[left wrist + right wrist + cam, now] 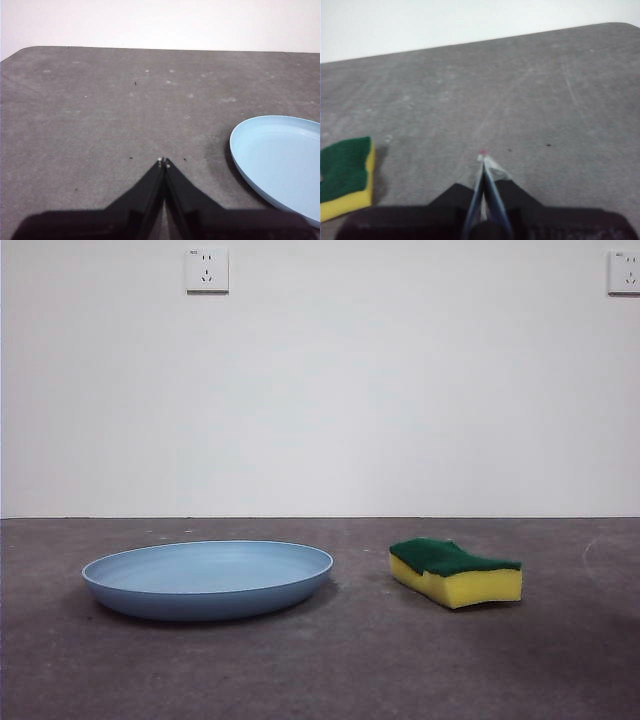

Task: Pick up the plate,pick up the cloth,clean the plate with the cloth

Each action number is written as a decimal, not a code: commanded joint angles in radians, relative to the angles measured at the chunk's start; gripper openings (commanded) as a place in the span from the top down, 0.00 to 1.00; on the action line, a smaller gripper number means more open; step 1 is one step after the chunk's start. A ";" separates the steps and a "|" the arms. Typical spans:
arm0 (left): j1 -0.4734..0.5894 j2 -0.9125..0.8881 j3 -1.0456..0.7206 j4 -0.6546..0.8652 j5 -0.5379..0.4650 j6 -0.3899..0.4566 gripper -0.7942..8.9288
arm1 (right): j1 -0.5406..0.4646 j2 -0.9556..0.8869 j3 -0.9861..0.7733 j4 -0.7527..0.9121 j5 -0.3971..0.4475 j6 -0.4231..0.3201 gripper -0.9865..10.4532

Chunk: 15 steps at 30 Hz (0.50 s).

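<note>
Here the round light-blue plastic plate (208, 578) lies flat on the grey tabletop (330, 660), at about two o'clock from the left hand (163, 161). The yellow-and-green sponge (455, 572) sits apart, at nine o'clock from the right hand (482, 156). Both hands are closed, holding nothing.

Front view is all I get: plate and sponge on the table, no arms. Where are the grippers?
Observer: The left gripper hovers over bare table, jaws shut, the plate off to one side of it.
Operator: And the right?
Observer: The right gripper is shut too, above the table beside the sponge, touching nothing.
Operator: Anything on the plate?
Observer: The part the left wrist view shows is bare.
</note>
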 commanded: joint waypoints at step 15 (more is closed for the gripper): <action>0.003 -0.003 -0.013 0.002 -0.001 0.003 0.92 | 0.002 -0.002 -0.013 0.006 -0.046 0.061 0.91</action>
